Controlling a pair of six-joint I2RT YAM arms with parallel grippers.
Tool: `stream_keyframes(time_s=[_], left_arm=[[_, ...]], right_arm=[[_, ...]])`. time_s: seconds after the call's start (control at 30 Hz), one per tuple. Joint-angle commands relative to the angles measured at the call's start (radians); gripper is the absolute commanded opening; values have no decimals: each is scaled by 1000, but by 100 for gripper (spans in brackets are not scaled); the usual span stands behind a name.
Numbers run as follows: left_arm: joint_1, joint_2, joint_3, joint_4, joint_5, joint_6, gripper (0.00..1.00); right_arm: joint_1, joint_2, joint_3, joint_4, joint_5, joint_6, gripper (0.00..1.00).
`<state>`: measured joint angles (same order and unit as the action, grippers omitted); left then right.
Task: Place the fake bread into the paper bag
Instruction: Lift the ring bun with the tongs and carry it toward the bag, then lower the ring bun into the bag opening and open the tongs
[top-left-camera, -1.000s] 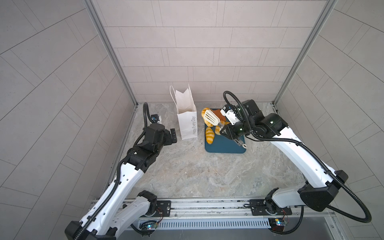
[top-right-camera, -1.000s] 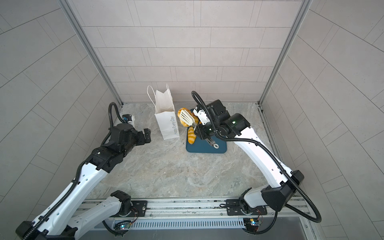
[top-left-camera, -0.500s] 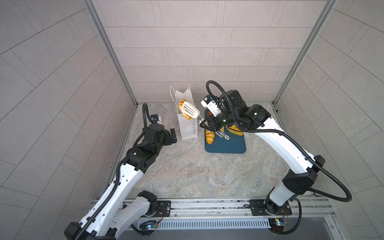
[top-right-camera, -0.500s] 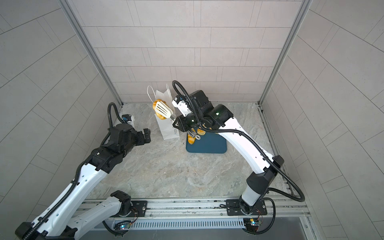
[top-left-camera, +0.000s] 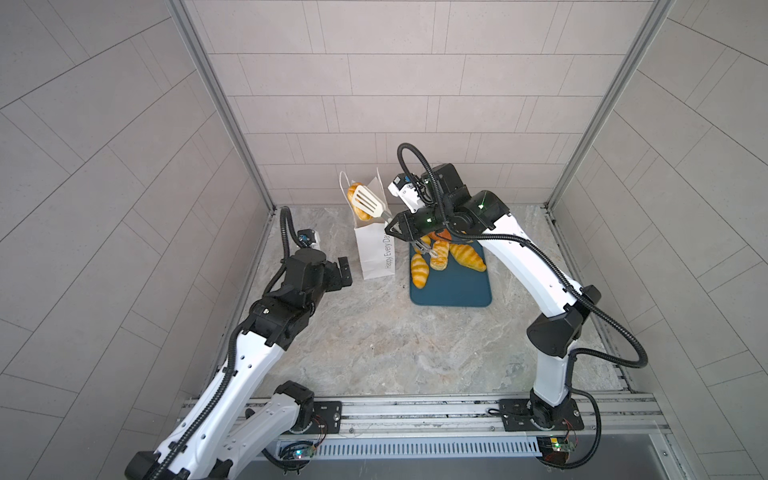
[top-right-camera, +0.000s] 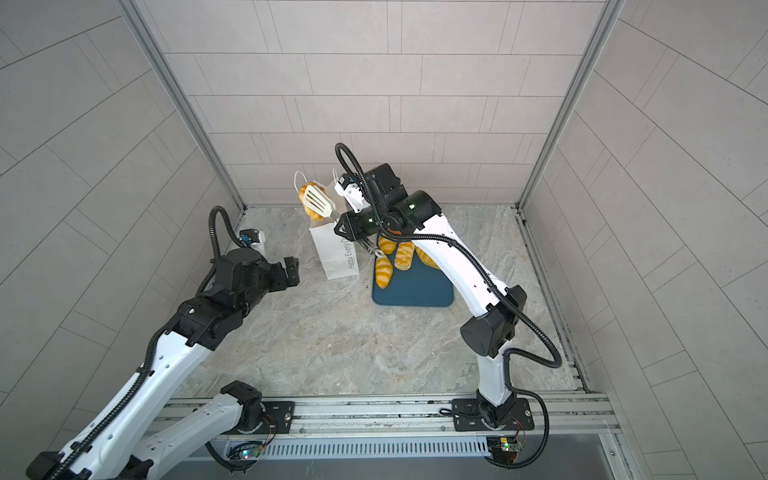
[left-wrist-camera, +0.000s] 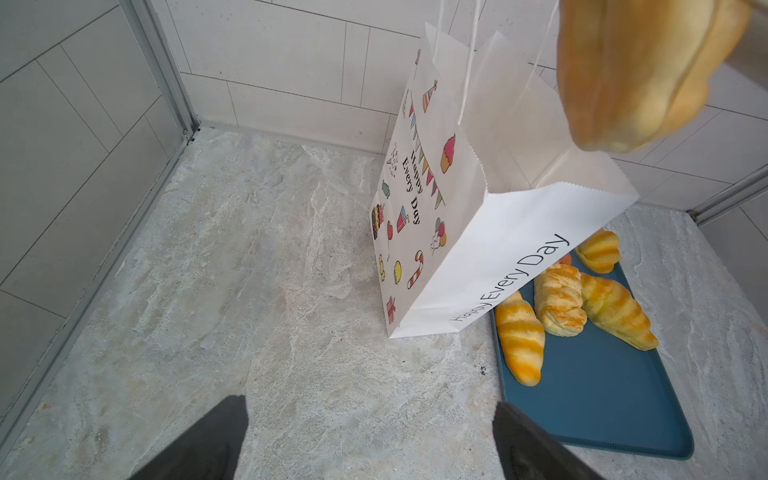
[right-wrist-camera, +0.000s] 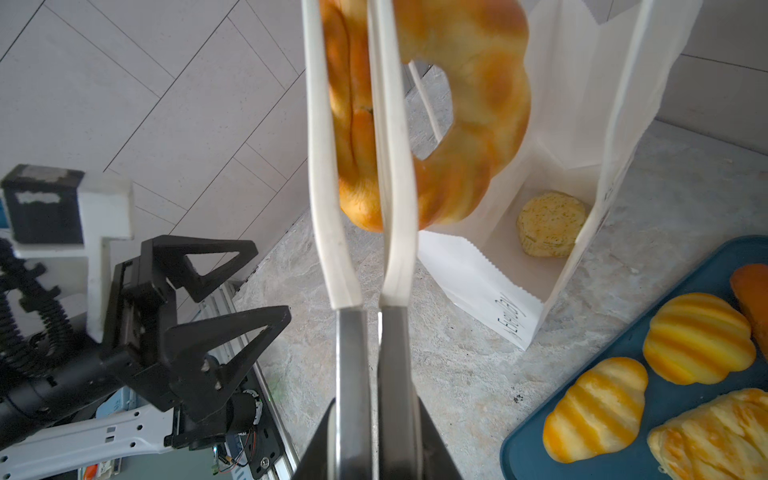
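A ring of fake bread hangs pinched between the white blades of the tongs, above the open mouth of the paper bag, held there so that a release should drop it inside; my right end effector is clamped narrow on the tongs' metal handles, squeezing them so the blades grip the ring; a round bun lies on the bag's floor; the bag stands upright on the table, its lettered side just beside the teal tray, where other pastries lie clustered at the end nearest the bag, a short carry away; my left end effector is spread wide and empty, near the bag's far side but apart from it, likely posted to steady the paper should it tip.
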<state>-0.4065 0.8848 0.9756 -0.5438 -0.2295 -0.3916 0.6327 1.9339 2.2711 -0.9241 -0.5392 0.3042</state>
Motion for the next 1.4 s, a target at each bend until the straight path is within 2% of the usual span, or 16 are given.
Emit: stream_keyframes(time_s=[0.0,0.23,0.43,0.6,0.83,1.0,1.17,1.37], left_arm=[[-3,-18,-3,-8,-24,0,100],[-5,-20,-5,-12,-29,3,100],[-3,-23,-3,-14,-34,4,100],[-4,-23,-2,-14,-31,4,100],[-5,-23,0,-15,-29,2,100],[-3,-16,5,-16,-25,2,100],[-4,-13,7,-14,-27,-1,100],[-4,-6,12,-15,-21,-3,100]], right_arm=[[-14,27,66,6,-26,8,26],[-30,85,121,-26,-30,6,29],[-35,84,124,-46,9,11,46],[-35,73,127,-46,30,5,52],[-34,37,127,-69,44,-3,52],[-32,-22,110,-139,99,-55,53],[-35,-130,-22,-138,177,-112,53],[-43,-231,-143,-123,244,-124,54]])
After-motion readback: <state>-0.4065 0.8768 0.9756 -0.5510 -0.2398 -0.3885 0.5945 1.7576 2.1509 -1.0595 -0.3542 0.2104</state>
